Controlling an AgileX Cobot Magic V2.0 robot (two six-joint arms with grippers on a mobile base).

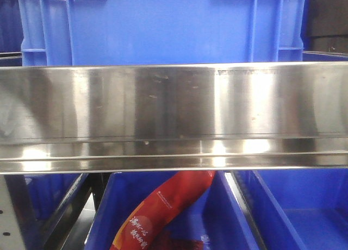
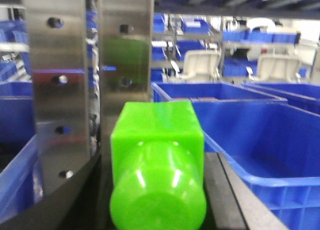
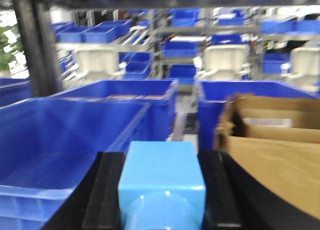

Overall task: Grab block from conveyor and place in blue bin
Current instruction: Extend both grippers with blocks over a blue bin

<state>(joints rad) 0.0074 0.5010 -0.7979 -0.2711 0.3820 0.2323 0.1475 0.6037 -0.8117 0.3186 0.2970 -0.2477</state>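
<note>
Nearest the lens of the left wrist camera, we see a green block (image 2: 157, 165) pinched between the dark fingers (image 2: 75, 200) of the left gripper (image 2: 157, 200), its rounded stub facing us and its lower edge cut off by the frame. A steel upright (image 2: 55, 90) stands close on its left. On its right, the rim of a blue bin (image 2: 250, 177) lies just beside the finger, and the bin's interior is open.

From the right wrist camera, the right gripper (image 3: 161, 195) clamps a light-blue block (image 3: 161, 180). A neighbouring bin (image 3: 65, 135) lies open to the left, and a cardboard box (image 3: 270, 155) crowds the right.

From the front, a steel rail (image 1: 174, 114) spans the full width. Above it a blue crate (image 1: 163, 27) is cropped; below, a red package (image 1: 163, 212) in a lower bin (image 1: 234, 217) is partly hidden — its print is only partly readable.
</note>
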